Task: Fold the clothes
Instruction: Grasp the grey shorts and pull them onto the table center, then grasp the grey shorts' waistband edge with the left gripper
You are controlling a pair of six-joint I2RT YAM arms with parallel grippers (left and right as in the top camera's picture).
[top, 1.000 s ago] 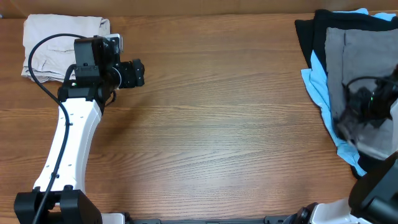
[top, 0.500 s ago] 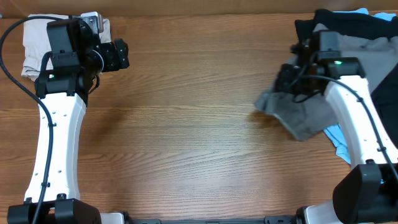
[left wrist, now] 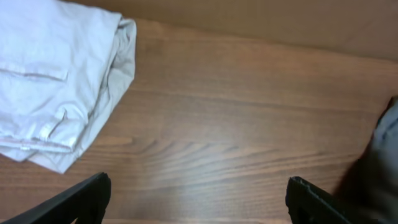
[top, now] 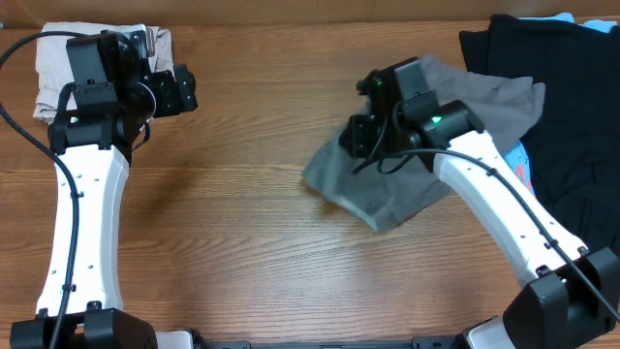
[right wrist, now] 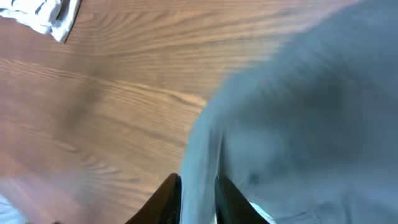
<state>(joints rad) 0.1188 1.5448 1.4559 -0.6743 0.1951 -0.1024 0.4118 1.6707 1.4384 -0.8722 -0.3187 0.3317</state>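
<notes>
The grey shorts (top: 387,189) hang crumpled from my right gripper (top: 363,136), which is starting to open on a fold of them above the table's middle right. In the right wrist view the grey cloth (right wrist: 298,106) fills the right of the frame and a fold passes between the fingers (right wrist: 198,196). My left gripper (top: 184,92) is open and empty at the far left, its fingertips (left wrist: 198,199) wide apart over bare wood. The shorts' edge shows at the right of the left wrist view (left wrist: 382,168).
A folded beige garment (top: 58,68) lies at the back left, beside my left gripper, and shows in the left wrist view (left wrist: 56,81). A pile of black cloth (top: 572,126) with light-blue cloth (top: 520,160) under it covers the back right corner.
My right gripper has pulled the grey shorts off the right pile and carried them left toward the table's middle. My left arm rose a little near the beige garment.
</notes>
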